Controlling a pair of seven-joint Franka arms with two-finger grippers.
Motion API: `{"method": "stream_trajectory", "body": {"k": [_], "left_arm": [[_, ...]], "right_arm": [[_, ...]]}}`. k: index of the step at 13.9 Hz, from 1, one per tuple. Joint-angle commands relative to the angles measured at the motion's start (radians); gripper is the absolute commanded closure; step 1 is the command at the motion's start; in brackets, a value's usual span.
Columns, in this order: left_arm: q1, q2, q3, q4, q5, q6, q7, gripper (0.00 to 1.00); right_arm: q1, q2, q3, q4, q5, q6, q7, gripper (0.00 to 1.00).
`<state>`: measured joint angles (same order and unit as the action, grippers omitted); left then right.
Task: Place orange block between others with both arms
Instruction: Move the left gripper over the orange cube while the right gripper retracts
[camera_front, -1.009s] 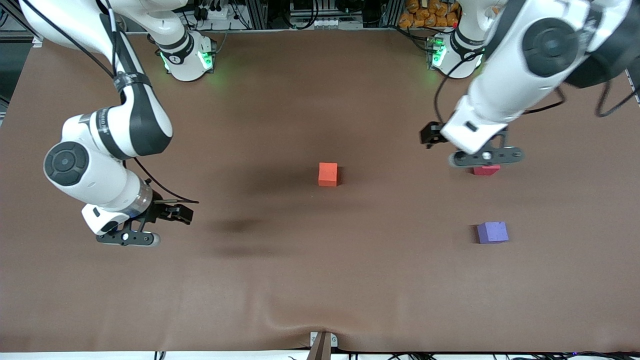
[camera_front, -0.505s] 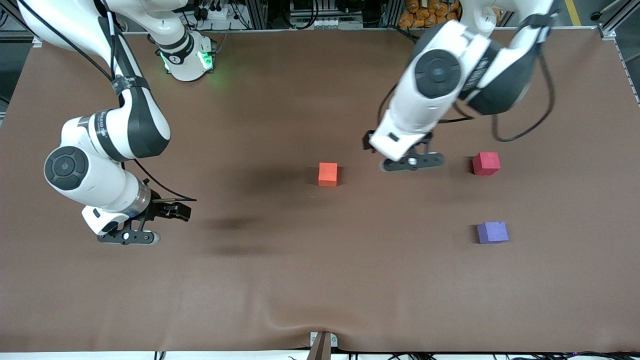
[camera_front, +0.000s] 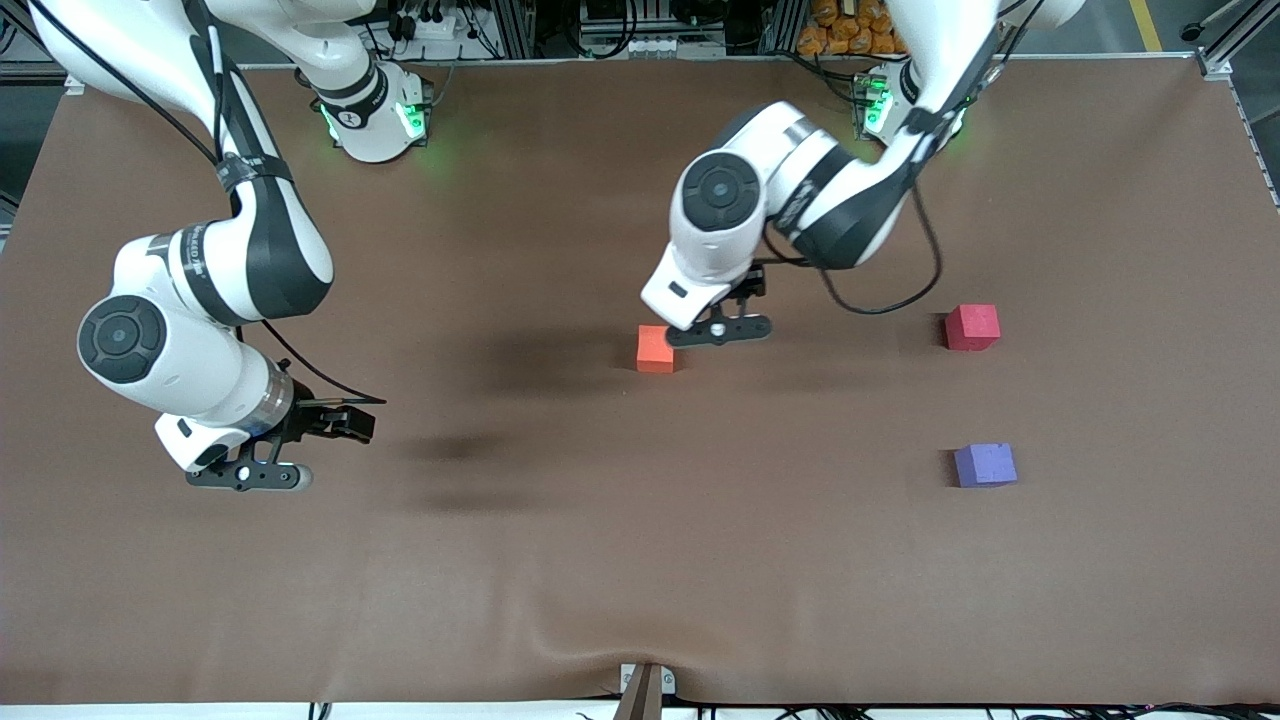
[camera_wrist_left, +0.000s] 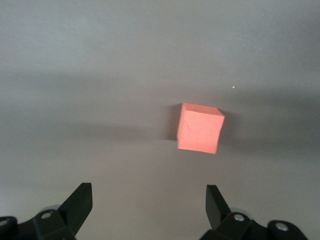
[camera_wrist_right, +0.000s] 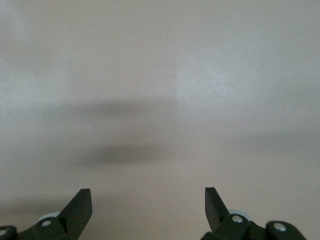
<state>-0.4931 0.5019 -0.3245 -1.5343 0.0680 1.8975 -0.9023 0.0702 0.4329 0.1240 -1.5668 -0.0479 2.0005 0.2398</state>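
Blocks sit on the brown worktop (camera_front: 560, 560): the orange block (camera_front: 655, 348) near the middle, the red block (camera_front: 972, 327) toward the left arm's end at about three o'clock from it, and the purple block (camera_front: 985, 465) at six o'clock from the red one, nearer the front camera. Orange is well apart from both. The left gripper (camera_front: 719, 331) hangs just beside the orange block, at its three o'clock, fingers (camera_wrist_left: 80, 202) spread wide and holding nothing; its wrist view shows the block (camera_wrist_left: 200, 128) ahead of the tips, untouched. The right gripper (camera_front: 245, 477) waits toward the right arm's end over bare worktop, fingers (camera_wrist_right: 79, 204) released too.
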Motion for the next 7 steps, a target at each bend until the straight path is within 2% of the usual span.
{"method": "stream_trajectory", "body": {"k": [1, 4, 7], "left_arm": [[-0.035, 0.036, 0.001, -0.024, 0.044, 0.087, -0.049, 0.00], [-0.045, 0.099, 0.001, -0.024, 0.064, 0.147, -0.027, 0.00], [-0.058, 0.141, 0.001, -0.030, 0.065, 0.231, -0.010, 0.00]], "right_arm": [[-0.029, -0.014, 0.017, -0.021, -0.020, -0.002, -0.031, 0.00], [-0.065, -0.022, 0.017, -0.021, -0.018, -0.023, -0.089, 0.00], [-0.153, -0.039, 0.020, -0.021, -0.012, -0.065, -0.230, 0.00]]}}
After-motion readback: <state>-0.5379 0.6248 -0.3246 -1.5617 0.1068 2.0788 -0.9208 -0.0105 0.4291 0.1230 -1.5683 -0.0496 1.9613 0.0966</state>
